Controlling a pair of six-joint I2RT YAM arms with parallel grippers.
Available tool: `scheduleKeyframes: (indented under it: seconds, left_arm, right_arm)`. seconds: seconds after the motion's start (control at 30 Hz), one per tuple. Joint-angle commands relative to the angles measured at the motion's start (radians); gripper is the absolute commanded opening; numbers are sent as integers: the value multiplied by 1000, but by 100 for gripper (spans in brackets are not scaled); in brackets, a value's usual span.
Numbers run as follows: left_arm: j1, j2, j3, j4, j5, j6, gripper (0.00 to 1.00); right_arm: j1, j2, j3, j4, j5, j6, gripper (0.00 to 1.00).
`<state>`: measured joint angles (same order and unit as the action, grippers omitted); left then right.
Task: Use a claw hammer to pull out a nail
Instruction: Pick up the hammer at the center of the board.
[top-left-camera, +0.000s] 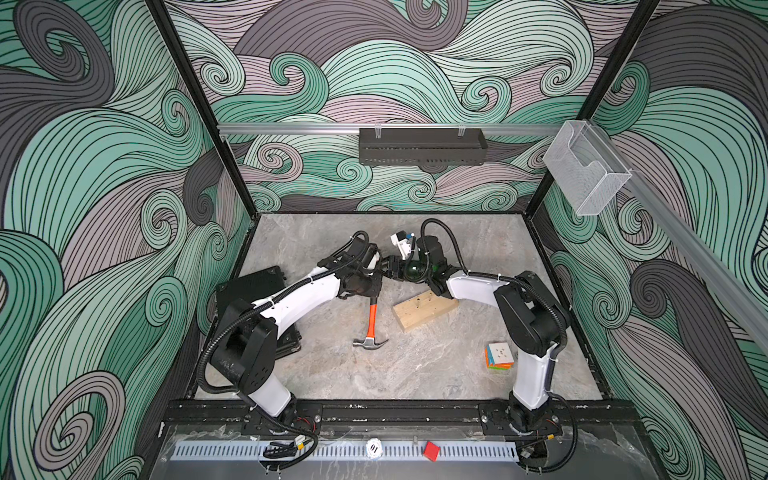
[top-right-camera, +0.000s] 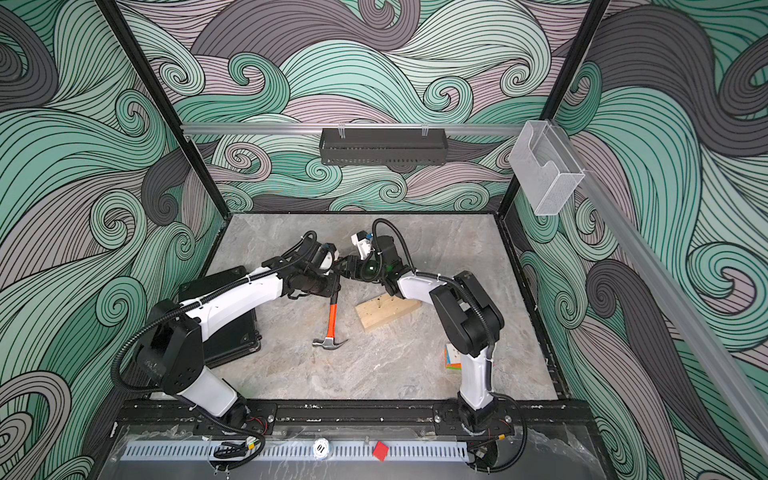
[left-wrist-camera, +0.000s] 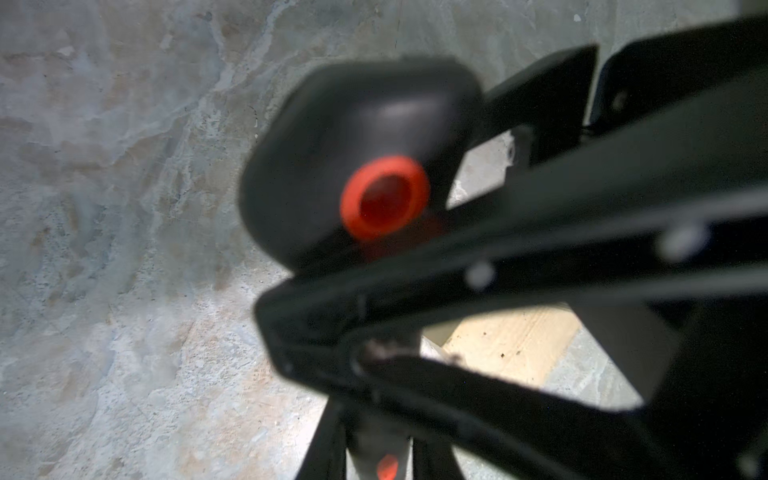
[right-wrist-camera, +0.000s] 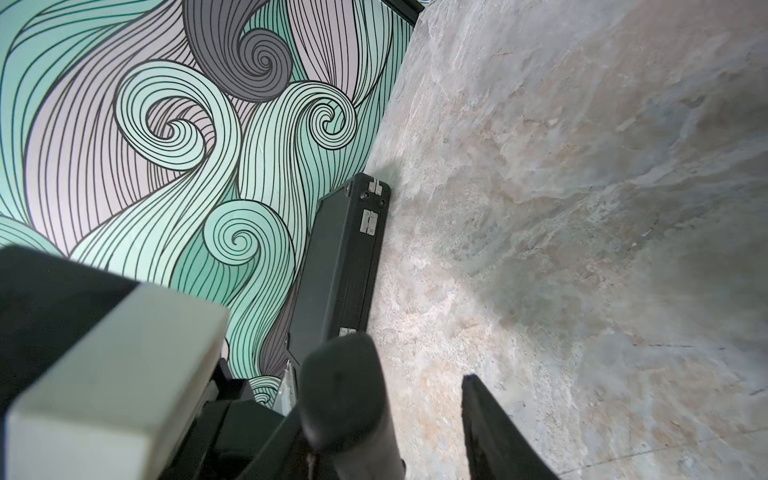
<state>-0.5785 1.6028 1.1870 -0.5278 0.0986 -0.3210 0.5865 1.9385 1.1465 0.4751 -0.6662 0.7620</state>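
Observation:
The claw hammer (top-left-camera: 371, 320) hangs head down over the table, its steel head (top-left-camera: 370, 343) near the surface. My left gripper (top-left-camera: 371, 291) is shut on its shaft; in the left wrist view its jaws (left-wrist-camera: 380, 453) pinch the shaft below the black handle end (left-wrist-camera: 332, 158) with its orange plug. My right gripper (top-left-camera: 388, 272) reaches in from the right, open around the handle end (right-wrist-camera: 345, 386). The handle lies against one finger, and a gap shows to the other finger (right-wrist-camera: 490, 428). A thin nail (top-right-camera: 379, 300) stands in the wooden block (top-left-camera: 424, 311) just right of the hammer.
A black case (top-left-camera: 253, 286) lies at the table's left edge, partly under my left arm. A colourful puzzle cube (top-left-camera: 498, 355) sits by the right arm's base. A red cube (top-left-camera: 431, 451) rests on the front rail. A black shelf (top-left-camera: 422, 145) and a clear holder (top-left-camera: 586, 166) hang on the walls.

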Motion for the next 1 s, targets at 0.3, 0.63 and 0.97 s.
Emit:
scheduleKeyframes:
  seconds: [0.3,0.63,0.97]
  left_arm:
    - [-5,-32,74,-32,13,18,0]
    - [0,-146,142,-123,-4,22,24]
    - [4,-423,80,-102,-16,-3,73]
  right_arm:
    - [13,-13,4,-51,127,-15,17]
    - [13,-115,102,-189,172,-50,10]
    - [0,-191,277,-324,153,-114,8]
